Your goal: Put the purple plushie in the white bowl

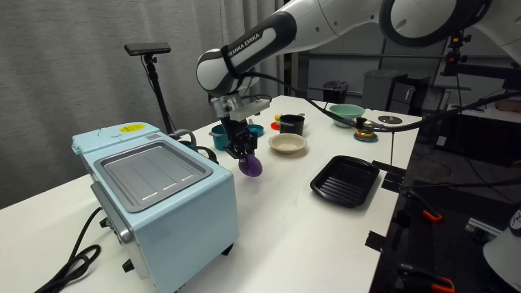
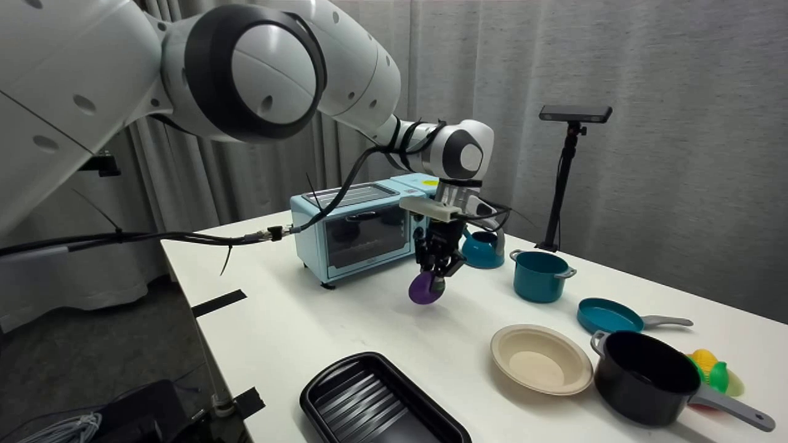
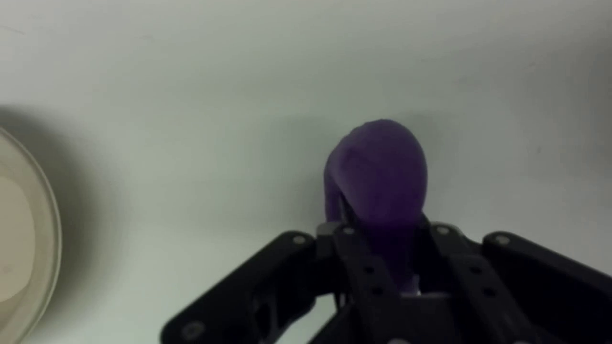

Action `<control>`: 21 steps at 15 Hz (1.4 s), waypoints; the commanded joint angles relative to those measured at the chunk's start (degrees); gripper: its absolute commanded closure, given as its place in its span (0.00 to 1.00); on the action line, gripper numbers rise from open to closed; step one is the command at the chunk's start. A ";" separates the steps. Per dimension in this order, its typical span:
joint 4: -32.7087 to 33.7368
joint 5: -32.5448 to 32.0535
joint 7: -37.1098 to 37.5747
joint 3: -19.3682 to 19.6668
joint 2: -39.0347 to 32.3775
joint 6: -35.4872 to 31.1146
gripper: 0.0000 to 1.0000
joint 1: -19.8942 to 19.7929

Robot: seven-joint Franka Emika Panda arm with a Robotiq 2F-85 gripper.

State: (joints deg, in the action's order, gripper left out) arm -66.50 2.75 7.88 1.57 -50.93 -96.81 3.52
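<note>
On a white table (image 1: pixel 293 244), L to R in an ext. view: light-blue toaster oven (image 1: pixel 191 219) w/ a gray tray (image 1: pixel 154 175) on its top; past it, a black bar-shaped device (image 1: pixel 147 49) atop a stand (image 1: pixel 156 87); teal pot (image 1: pixel 220 140), R side partly masked by the gripper (image 1: pixel 246 158); the latter points down, pinching the purple plushie (image 1: pixel 253 167) b/w its fingers, w/ the plushie's rounded end jutting out below; it doesn't touch the tabletop; teal pan (image 1: pixel 256 129), beyond the gripper; white bowl (image 1: pixel 287 144), upright, near the plushie but apart from it, i.e. the plushie is outside the bowl; black pot (image 1: pixel 291 128), just beyond the bowl; black ridged pan (image 1: pixel 346 181), near the table's edge; pale-green bowl (image 1: pixel 348 110), farther back, partly crossed by a black cable (image 1: pixel 397 129); multicolored stack (image 1: pixel 363 133) on a blue plate (image 1: pixel 368 140), nearer than the green bowl; wrist view, likewise L to R: white bowl, cut off by the frame, only its R part showing; a stretch of pale tabletop w/ soft shadow; plushie, somewhat R of ctr., gripped from either side, its upper end bulging past the fingers.
</note>
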 commanded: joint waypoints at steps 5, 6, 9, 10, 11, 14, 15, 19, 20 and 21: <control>-12.86 -3.58 1.60 0.70 15.06 -8.64 0.94 1.44; -14.84 -4.00 1.59 0.76 16.98 -10.48 0.94 1.24; -20.94 -5.11 2.37 1.41 22.37 -16.16 0.94 0.54; -23.10 -5.40 2.78 1.80 24.12 -18.17 0.94 0.24; -24.71 -5.57 2.98 2.09 25.52 -19.54 0.94 -0.11; -29.58 -6.17 3.94 3.43 29.11 -24.52 0.94 -1.34; -30.74 -6.35 4.30 3.93 29.82 -25.96 0.94 -1.77; -32.57 -6.26 5.43 5.96 30.09 -29.52 0.94 -3.99; -32.35 -6.00 5.64 6.43 29.65 -29.92 0.94 -4.66; -31.99 -5.85 5.80 6.81 29.21 -30.04 0.94 -5.21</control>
State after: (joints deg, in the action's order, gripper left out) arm -97.12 -1.91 11.70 7.73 -22.42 -124.94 -0.25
